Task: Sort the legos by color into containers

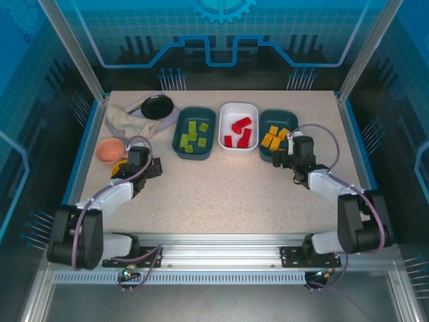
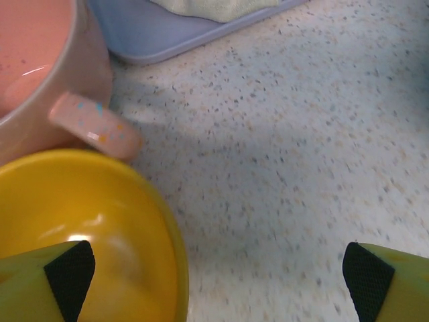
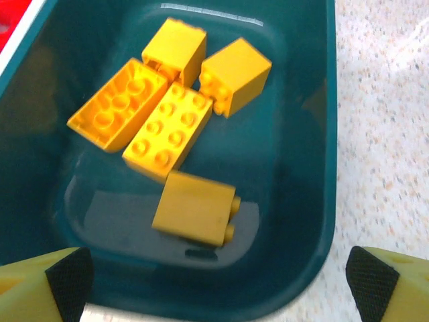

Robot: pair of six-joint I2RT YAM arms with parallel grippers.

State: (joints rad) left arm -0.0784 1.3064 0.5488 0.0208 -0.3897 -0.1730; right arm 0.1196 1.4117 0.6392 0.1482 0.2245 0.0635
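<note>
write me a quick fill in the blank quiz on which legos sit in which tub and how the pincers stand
1. The white tub holds the ___ legos.
2. The lime green legos lie in the teal tub to the ___ of the white tub.
3. In the right wrist view, the other teal tub, below the right pincer, holds ___ orange-yellow legos.
4. The left pincer and the right pincer both stand ___.

Missing words: red; left; five; open
</note>
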